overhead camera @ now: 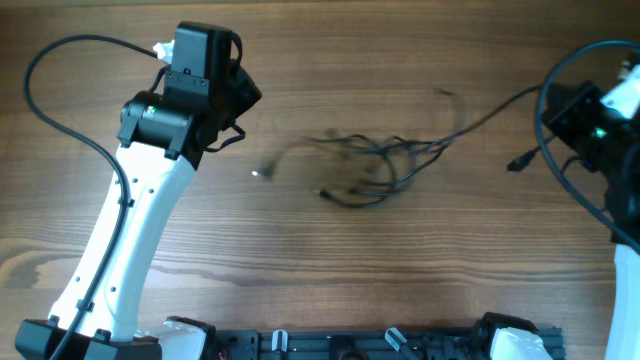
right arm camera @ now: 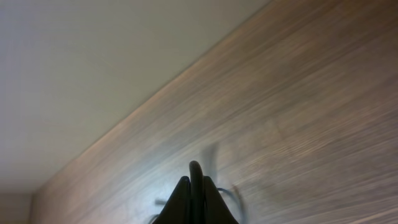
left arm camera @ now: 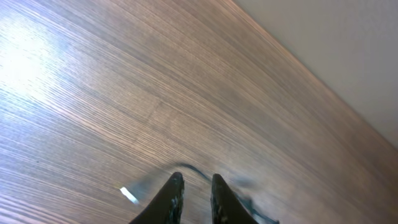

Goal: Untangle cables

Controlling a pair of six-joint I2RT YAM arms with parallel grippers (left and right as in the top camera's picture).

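Note:
The cables (overhead camera: 372, 162) lie in a loose black tangle at the middle of the wooden table. One strand runs right from the tangle up to my right gripper (overhead camera: 548, 102). In the right wrist view that gripper (right arm camera: 196, 182) is shut on a black cable (right arm camera: 196, 167), which arches over its fingertips. My left gripper (overhead camera: 247, 97) is over the table's far left, apart from the tangle. Its fingers (left arm camera: 176, 190) stand slightly open with only bare wood between them (left arm camera: 196, 184). A thin cable (left arm camera: 189, 167) curves on the table just beyond the tips, with a small bright plug end (left arm camera: 129, 195) to their left.
A loose plug end (overhead camera: 516, 162) lies below the right gripper. A small pale plug tip (overhead camera: 258, 173) lies left of the tangle. Thick black arm wiring (overhead camera: 60, 100) loops at the far left. The table's far edge meets a pale wall (left arm camera: 348, 43).

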